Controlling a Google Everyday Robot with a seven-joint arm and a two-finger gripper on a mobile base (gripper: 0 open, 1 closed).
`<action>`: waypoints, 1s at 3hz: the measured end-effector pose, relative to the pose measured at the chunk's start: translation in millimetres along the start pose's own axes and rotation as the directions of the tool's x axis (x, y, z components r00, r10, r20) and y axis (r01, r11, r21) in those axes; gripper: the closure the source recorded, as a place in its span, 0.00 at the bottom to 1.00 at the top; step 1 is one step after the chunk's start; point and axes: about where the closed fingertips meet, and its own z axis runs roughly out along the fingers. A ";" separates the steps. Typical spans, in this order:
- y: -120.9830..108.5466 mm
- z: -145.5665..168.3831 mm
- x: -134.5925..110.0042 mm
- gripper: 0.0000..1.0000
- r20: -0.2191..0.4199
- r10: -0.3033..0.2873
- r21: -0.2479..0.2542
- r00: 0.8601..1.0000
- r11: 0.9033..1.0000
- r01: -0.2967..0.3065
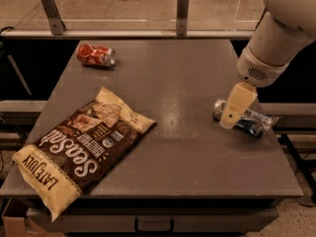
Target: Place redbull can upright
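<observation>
In the camera view, a grey table carries three things. The redbull can lies on its side near the table's right edge, roughly midway between front and back, its long axis running from upper left to lower right; its silver and blue skin looks creased. The robot's pale arm comes in from the upper right, and the gripper points downward at the can's left half, covering part of it, with its tip at or just in front of the can's body. The gripper is spread wide, not pressed together or pinching the can; whether it touches the can at all cannot be told from here. Well apart from this, at the far left of the table, a red soda can also lies on its side. A large brown and cream chip bag lies flat across the near left part, one corner hanging over the front left edge. Behind the table runs a low clear barrier held by metal posts.
</observation>
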 end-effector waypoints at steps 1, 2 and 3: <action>1.1 21.5 -5.8 0.17 -0.031 0.047 -0.025 0.998 0.999 -0.048; 1.6 33.2 -6.6 0.39 -0.051 0.085 -0.038 0.995 0.996 -0.087; 4.1 36.9 -12.6 0.64 -0.063 0.094 -0.044 0.994 0.994 -0.097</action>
